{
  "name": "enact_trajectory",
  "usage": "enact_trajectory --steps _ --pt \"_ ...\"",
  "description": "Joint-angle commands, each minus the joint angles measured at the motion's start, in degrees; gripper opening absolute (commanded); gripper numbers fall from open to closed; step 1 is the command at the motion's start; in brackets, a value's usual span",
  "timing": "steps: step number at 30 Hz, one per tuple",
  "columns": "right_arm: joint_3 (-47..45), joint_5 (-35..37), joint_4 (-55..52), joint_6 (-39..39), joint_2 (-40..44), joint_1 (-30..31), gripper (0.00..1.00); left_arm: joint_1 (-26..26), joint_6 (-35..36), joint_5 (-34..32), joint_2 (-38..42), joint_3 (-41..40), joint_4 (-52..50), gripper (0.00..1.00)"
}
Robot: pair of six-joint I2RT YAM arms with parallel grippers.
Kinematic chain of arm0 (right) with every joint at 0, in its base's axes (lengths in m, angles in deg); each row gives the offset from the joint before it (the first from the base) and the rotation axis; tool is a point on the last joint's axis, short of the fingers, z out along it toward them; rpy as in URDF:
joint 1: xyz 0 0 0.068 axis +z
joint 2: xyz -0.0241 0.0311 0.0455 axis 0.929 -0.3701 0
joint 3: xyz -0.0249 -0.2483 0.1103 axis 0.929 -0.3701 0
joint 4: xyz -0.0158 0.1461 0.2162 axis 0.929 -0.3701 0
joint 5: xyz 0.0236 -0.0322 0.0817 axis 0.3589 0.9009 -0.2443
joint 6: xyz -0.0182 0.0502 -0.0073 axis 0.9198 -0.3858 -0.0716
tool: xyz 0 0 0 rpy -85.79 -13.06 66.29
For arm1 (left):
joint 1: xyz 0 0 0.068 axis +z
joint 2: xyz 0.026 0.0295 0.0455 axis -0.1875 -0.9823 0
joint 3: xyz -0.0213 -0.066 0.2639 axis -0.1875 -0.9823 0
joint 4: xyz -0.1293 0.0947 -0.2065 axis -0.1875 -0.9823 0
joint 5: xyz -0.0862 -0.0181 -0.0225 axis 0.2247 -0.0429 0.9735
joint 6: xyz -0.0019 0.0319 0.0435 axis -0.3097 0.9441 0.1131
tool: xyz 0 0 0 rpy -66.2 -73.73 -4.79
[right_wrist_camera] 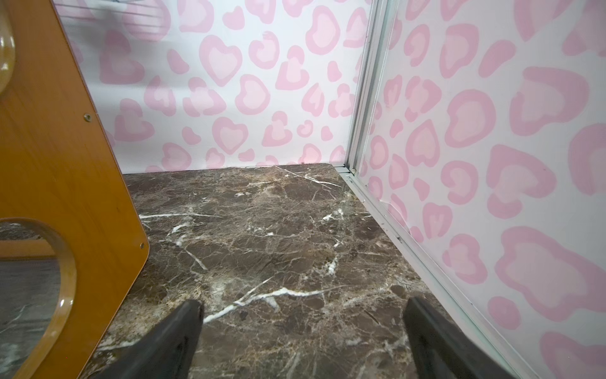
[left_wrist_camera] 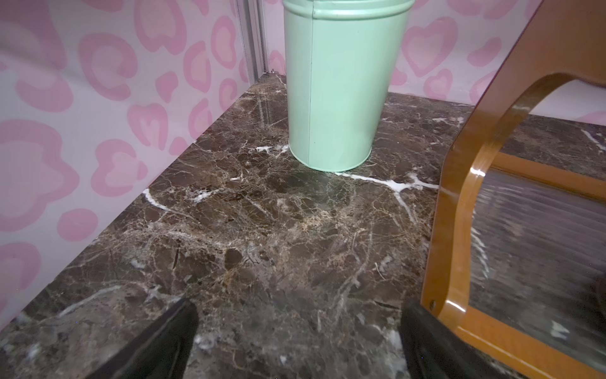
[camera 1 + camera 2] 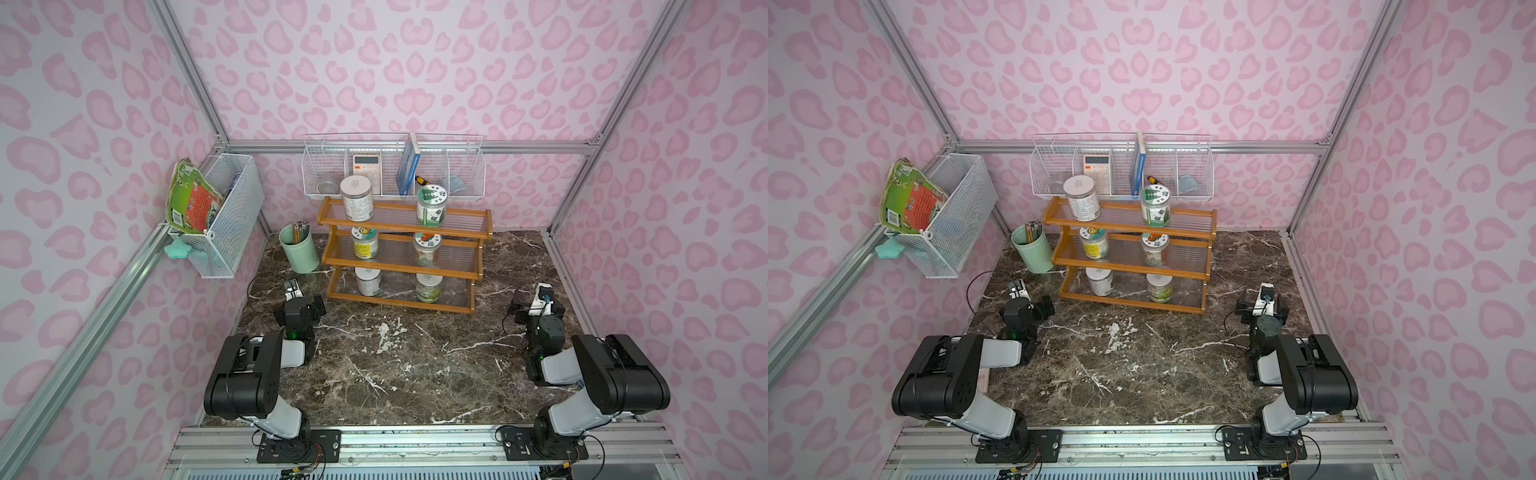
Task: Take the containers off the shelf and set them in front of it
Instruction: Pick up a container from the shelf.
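The shelf [image 3: 399,269] [image 3: 1128,266], an orange-brown stepped rack, stands at the back of the marble table in both top views. Two containers sit on each tier: a white-lidded jar [image 3: 356,198] and a green-picture jar [image 3: 431,206] on top, a yellow one [image 3: 365,243] and an orange one [image 3: 427,249] in the middle, two more [image 3: 368,282] [image 3: 428,288] at the bottom. My left gripper [image 2: 298,328] [image 3: 293,291] is open and empty, low beside the shelf's left side panel [image 2: 459,213]. My right gripper [image 1: 303,325] [image 3: 542,293] is open and empty by the right side panel [image 1: 65,164].
A mint-green pencil cup [image 3: 299,249] [image 2: 337,85] stands just left of the shelf. White wire baskets [image 3: 392,170] hang on the back wall above it, and another [image 3: 224,216] on the left wall holds a crinkled packet. Bare marble [image 3: 395,365] lies before the shelf.
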Motion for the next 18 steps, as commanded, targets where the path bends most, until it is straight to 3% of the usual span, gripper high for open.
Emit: enact_trajectory --steps 1,16,18 --pt "0.20 -0.33 0.22 -0.37 0.16 0.03 0.99 1.49 -0.44 3.62 0.25 1.30 -1.59 0.99" --pt "0.38 -0.80 -0.12 -0.35 0.16 -0.11 0.99 1.52 -0.63 3.87 0.57 1.53 -2.54 0.99" --pt "0.83 -1.35 -0.72 0.68 0.98 0.31 0.99 1.49 -0.55 3.90 0.85 1.25 -2.23 0.95"
